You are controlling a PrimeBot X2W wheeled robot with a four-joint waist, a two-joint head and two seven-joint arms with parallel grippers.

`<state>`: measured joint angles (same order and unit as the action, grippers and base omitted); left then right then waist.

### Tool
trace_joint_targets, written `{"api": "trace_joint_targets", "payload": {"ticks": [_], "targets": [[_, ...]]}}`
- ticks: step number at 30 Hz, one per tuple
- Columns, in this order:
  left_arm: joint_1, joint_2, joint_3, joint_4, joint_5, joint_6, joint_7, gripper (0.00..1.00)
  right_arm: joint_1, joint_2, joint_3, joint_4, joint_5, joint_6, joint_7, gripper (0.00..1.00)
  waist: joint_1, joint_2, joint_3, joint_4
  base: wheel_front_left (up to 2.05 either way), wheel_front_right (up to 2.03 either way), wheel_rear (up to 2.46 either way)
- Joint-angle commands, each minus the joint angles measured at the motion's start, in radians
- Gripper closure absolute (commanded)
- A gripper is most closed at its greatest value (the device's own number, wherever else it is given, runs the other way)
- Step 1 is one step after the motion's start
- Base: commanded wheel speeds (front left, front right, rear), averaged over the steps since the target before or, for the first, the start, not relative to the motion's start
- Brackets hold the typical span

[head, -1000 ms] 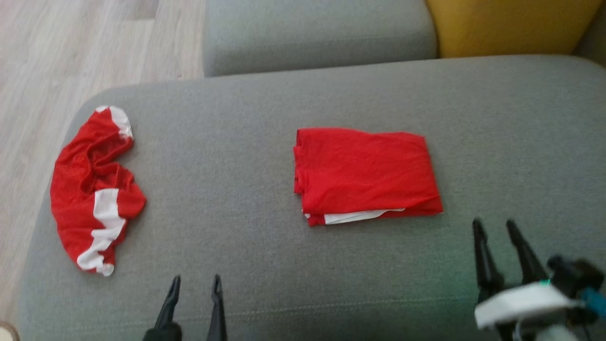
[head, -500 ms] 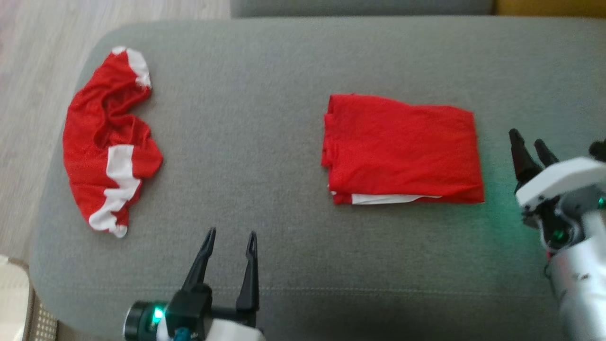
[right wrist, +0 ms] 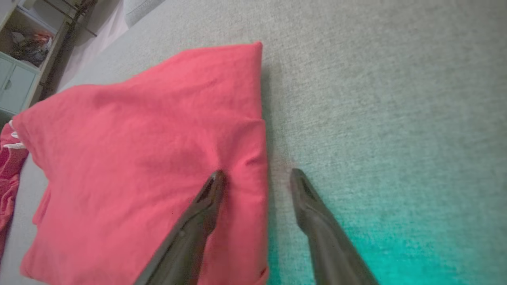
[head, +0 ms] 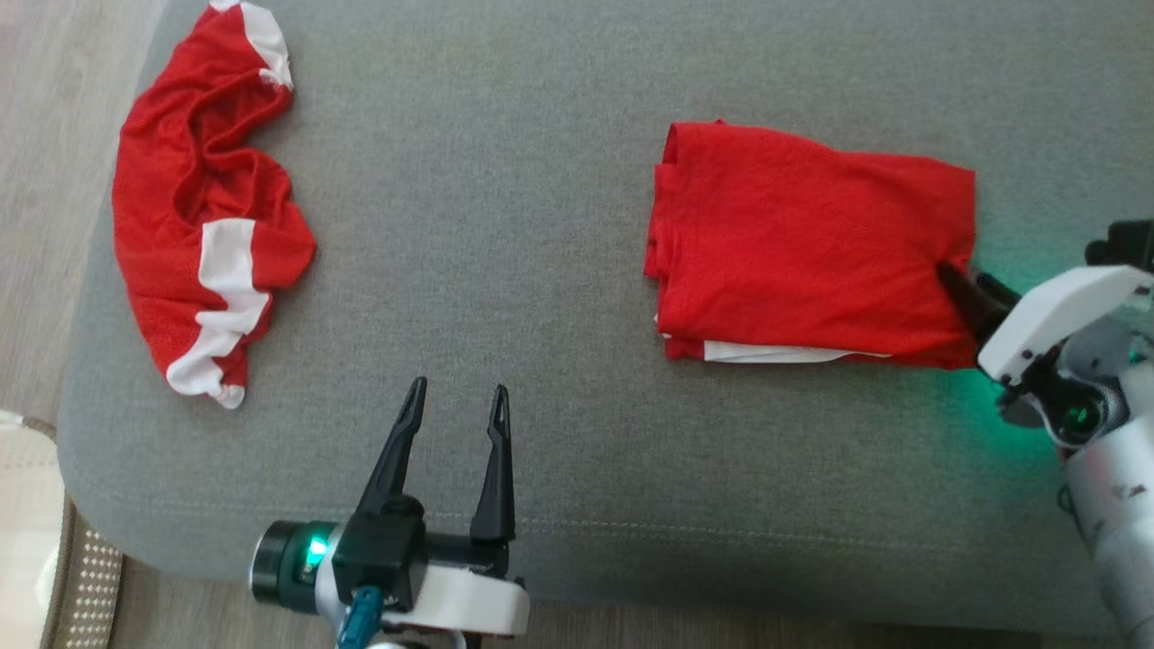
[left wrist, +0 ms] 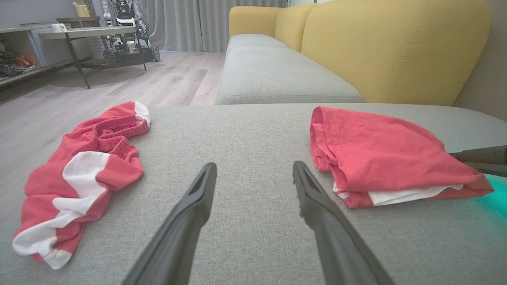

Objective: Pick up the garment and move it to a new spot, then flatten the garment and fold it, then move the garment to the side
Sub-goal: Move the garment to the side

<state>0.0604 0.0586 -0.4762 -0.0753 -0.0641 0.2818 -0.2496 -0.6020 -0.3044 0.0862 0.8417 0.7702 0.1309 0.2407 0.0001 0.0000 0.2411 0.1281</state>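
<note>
Head view: my folded red garment (head: 811, 243) lies right of ctr on the grey cushion (head: 505, 225), R gripper (head: 969, 284) at its right edge. L gripper (head: 458, 392) hangs near the front edge, jaws wide, holding nothing.

Left wrist view: L gripper (left wrist: 253, 166) over bare cushion, crumpled red-and-white shorts (left wrist: 87, 166) well left.

Right wrist view: R gripper (right wrist: 257, 174) jaws apart, 1 finger on the cloth, 1 on the cushion.

Two fabric garments: folded red garment (head: 811, 239), crumpled red-and-white garment (head: 203, 207). Two dark-fingered grippers: left gripper (head: 458, 397), right gripper (right wrist: 256, 176). One grey upholstered cushion (head: 505, 225).
</note>
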Motion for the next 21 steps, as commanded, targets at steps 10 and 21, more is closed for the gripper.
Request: {"api": "trace_joint_targets", "payload": {"ticks": [10,21], "targets": [[-0.065,-0.008,0.001,-0.04,0.001,0.018,-0.012,0.0,-0.13,-0.127,0.09,0.05,-0.062,0.0,-0.119,1.0,-0.0001,0.0,0.043,-0.03,0.0,0.0,0.0],[-0.115,-0.008,-0.035,-0.091,0.002,0.024,-0.012,0.0,-0.282,-0.308,0.105,0.099,-0.151,0.0,-0.17,1.0,-0.0001,0.0,0.102,-0.122,0.0,0.0,0.0]]}}
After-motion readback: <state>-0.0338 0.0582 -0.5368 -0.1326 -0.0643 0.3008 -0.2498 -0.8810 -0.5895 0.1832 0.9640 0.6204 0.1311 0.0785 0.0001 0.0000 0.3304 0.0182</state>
